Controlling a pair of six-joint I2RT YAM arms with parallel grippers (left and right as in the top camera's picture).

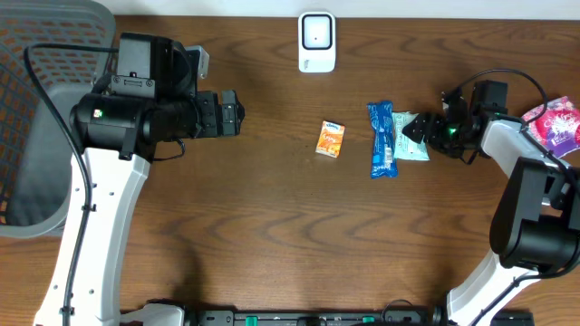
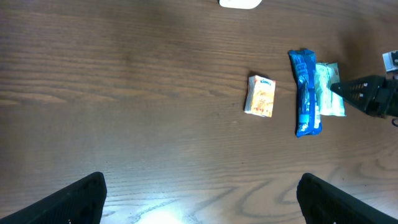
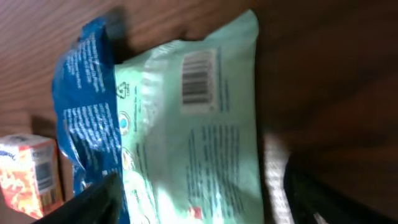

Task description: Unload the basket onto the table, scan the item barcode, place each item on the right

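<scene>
The right jaws stood apart astride the green packet (image 3: 205, 124), the left jaws wide apart. Closing might snag the adjoining blue packet (image 3: 87, 93) or crease the barcode (image 3: 198, 78).

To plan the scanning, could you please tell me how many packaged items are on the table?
4: orange box at centre, blue packet right of it, green packet beside that, pink bag at the right edge. The right arm may hide more.

Dark brown wood-grain table (image 1: 272, 217), evenly lit.
</scene>
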